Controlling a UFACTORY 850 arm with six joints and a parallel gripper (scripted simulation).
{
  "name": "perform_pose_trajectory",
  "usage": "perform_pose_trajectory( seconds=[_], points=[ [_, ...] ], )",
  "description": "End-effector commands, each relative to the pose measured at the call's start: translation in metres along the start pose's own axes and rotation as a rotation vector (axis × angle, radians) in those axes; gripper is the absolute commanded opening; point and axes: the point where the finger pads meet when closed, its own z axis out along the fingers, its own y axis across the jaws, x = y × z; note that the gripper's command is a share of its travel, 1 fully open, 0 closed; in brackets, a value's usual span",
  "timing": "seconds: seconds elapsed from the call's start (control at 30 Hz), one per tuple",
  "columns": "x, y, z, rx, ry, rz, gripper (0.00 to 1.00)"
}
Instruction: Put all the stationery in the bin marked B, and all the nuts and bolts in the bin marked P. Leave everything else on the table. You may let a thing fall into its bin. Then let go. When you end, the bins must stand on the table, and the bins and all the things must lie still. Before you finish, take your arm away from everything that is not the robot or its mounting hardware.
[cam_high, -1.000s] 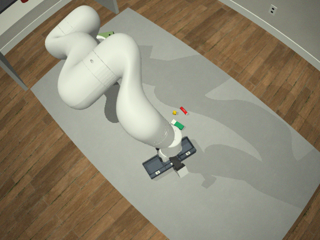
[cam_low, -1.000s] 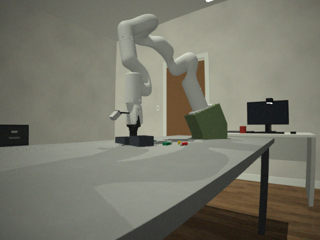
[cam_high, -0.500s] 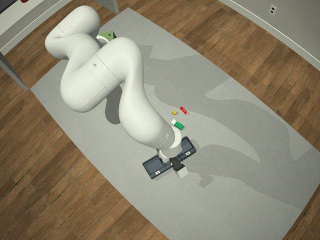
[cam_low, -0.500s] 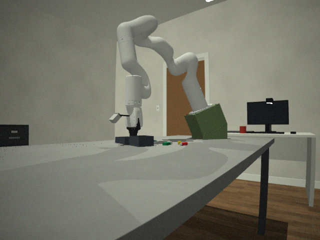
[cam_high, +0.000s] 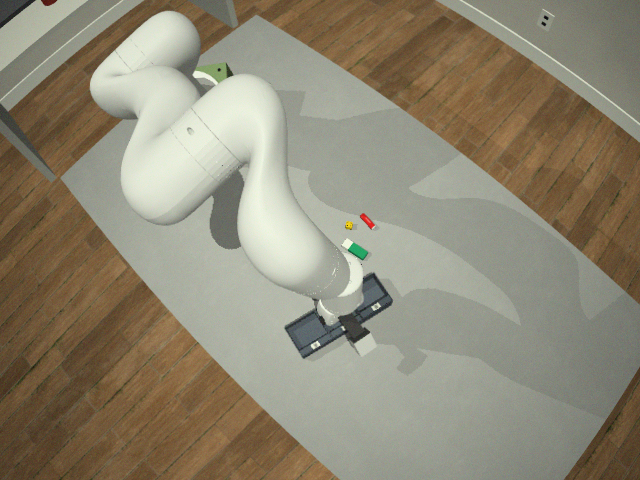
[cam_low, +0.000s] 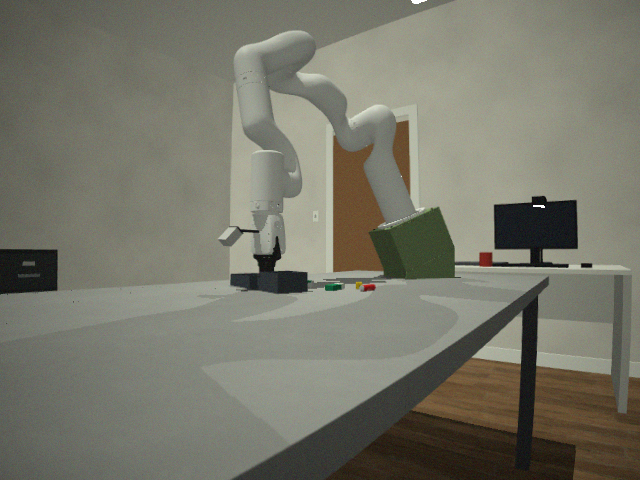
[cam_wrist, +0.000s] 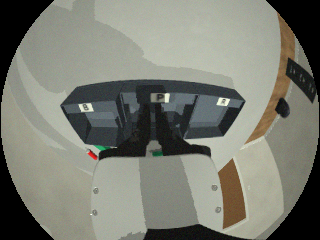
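A row of dark blue bins (cam_high: 305, 336) (cam_low: 287, 282) (cam_wrist: 215, 118) stands on the grey table (cam_high: 465, 320). Each bin has a small white label with a letter on it. My gripper (cam_high: 349, 324) (cam_low: 266, 267) (cam_wrist: 152, 111) points straight down with its fingertips at the rim of the middle bin. The dark fingers stand close together, and I see nothing between them. A green and white eraser (cam_high: 355, 249) (cam_low: 333, 286), a small yellow piece (cam_high: 349, 225) (cam_low: 358, 284) and a small red piece (cam_high: 367, 221) (cam_low: 368, 287) lie on the table just behind the bins.
The arm's green base (cam_low: 416, 248) (cam_high: 217, 71) stands at the table's far end. A desk with a monitor (cam_low: 535, 225) and a red cup (cam_low: 484, 258) stands off the table to the right.
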Motion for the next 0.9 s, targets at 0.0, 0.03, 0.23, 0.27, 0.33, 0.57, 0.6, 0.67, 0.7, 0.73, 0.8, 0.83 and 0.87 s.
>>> perform_pose_trajectory(
  seconds=[0.0,0.03,0.23,0.27,0.33,0.57,0.6,0.67,0.7,0.73,0.8,0.83,0.87],
  points=[
    [0.0009,-0.0001,-0.0005,0.0,0.001,0.0,0.07],
    [0.0009,-0.0001,-0.0005,0.0,0.001,0.0,0.07],
    [0.0009,-0.0001,-0.0005,0.0,0.001,0.0,0.07],
    [0.0009,-0.0001,-0.0005,0.0,0.001,0.0,0.07],
    [0.0009,-0.0001,-0.0005,0.0,0.001,0.0,0.07],
    [0.0009,-0.0001,-0.0005,0.0,0.001,0.0,0.07],
    [0.0009,-0.0001,-0.0005,0.0,0.001,0.0,0.07],
    [0.0009,-0.0001,-0.0005,0.0,0.001,0.0,0.07],
    [0.0007,-0.0001,-0.0018,0.0,0.002,0.0,0.07],
    [0.0007,-0.0001,-0.0031,0.0,0.002,0.0,0.07],
    [0.0007,-0.0001,-0.0058,0.0,0.002,0.0,0.07],
    [0.0007,-0.0001,-0.0071,0.0,0.002,0.0,0.07],
    [0.0007,-0.0001,-0.0085,0.0,0.002,0.0,0.07]
  ],
)
